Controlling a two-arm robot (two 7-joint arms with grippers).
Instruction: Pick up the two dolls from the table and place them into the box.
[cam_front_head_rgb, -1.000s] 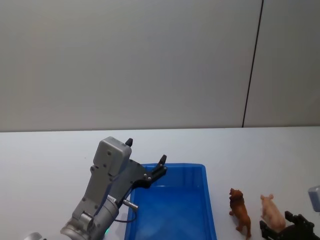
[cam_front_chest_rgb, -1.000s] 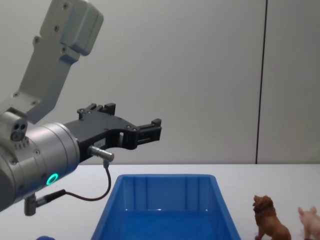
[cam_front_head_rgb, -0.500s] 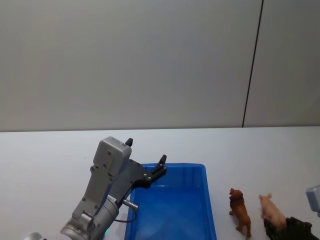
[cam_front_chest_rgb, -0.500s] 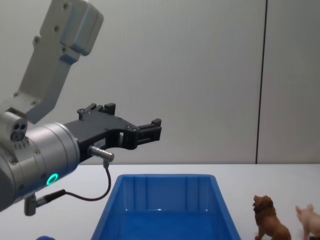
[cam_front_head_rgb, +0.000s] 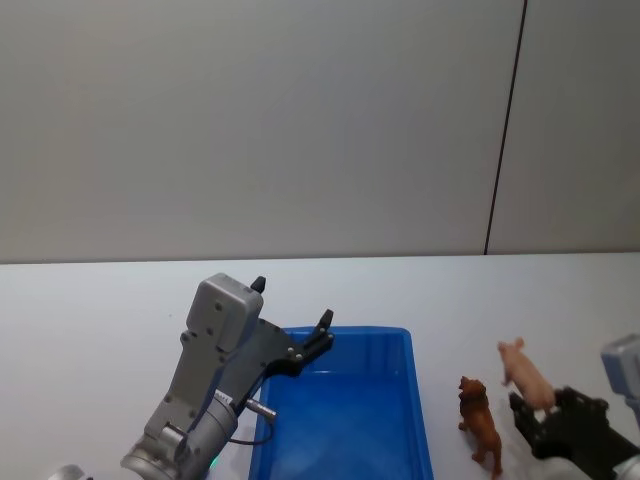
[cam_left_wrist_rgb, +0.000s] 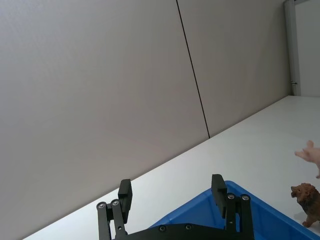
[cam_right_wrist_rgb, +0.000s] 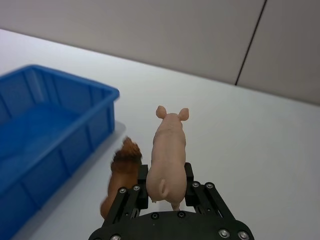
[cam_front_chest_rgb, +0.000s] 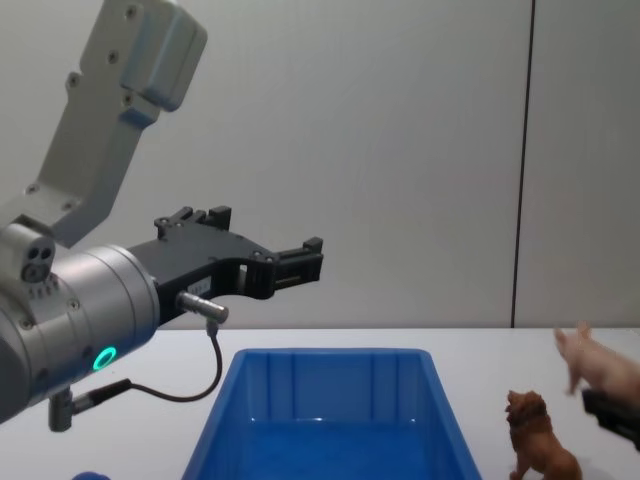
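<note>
The pale pink pig doll (cam_front_head_rgb: 525, 375) hangs above the white table (cam_front_head_rgb: 100, 320), tilted snout-up, with my right gripper (cam_front_head_rgb: 545, 405) shut on its rear. In the right wrist view the pig (cam_right_wrist_rgb: 168, 155) sits between the black fingers (cam_right_wrist_rgb: 141, 187). Just left of it the reddish-brown lion doll (cam_front_head_rgb: 480, 420) stands on the table, right of the blue box (cam_front_head_rgb: 345, 332). My left gripper (cam_front_head_rgb: 292, 302) hovers open and holding nothing over the box's far left corner. The chest view shows the pig (cam_front_chest_rgb: 600, 365) above and right of the lion (cam_front_chest_rgb: 535, 450).
A grey wall with a dark vertical seam (cam_front_head_rgb: 505, 130) rises behind the table. The box's (cam_front_chest_rgb: 330, 353) inside holds nothing. A small blue object (cam_front_chest_rgb: 90, 476) peeks in at the chest view's lower left edge. Bare tabletop lies behind the box and the dolls.
My right gripper closed on the pig and raised it off the table, carrying it up and a little left toward the lion. The left arm and the lion have not moved.
</note>
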